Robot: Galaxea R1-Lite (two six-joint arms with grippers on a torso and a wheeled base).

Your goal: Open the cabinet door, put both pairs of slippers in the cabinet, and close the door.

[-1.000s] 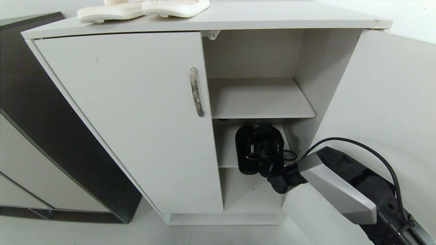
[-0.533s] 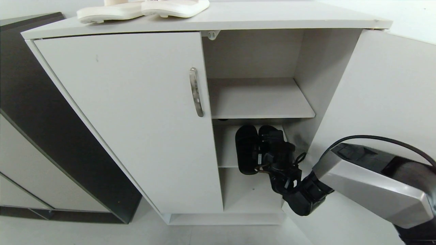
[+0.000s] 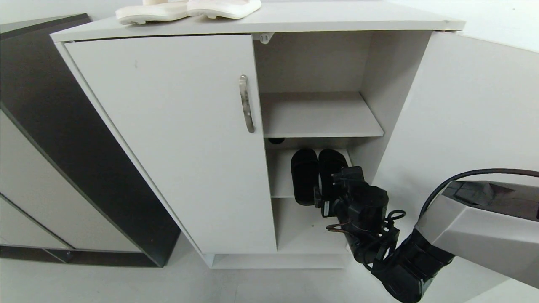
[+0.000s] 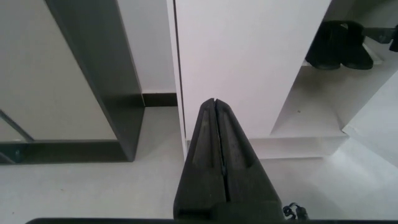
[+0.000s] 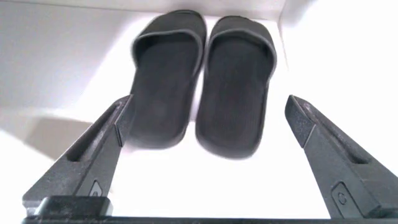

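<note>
A pair of black slippers (image 3: 318, 174) lies side by side on the cabinet's middle shelf (image 3: 280, 176), toes inward; the right wrist view shows them as black slippers (image 5: 202, 81). My right gripper (image 3: 334, 189) hangs just in front of that shelf, open, with nothing between its fingers (image 5: 118, 121). A pair of white slippers (image 3: 189, 9) rests on the cabinet top (image 3: 337, 19). The right cabinet door (image 3: 463, 118) stands wide open; the left door (image 3: 177, 134) is closed. My left gripper (image 4: 214, 106) is shut and empty, low over the floor before the left door.
The upper shelf (image 3: 320, 115) and the bottom compartment (image 3: 307, 227) hold nothing. A dark cabinet (image 3: 63, 147) stands close at the left. The left door has a metal handle (image 3: 246, 104). Pale floor (image 3: 126, 286) runs in front.
My right gripper has drawn back out of the middle shelf, leaving the black slippers lying there. The head camera has shifted slightly.
</note>
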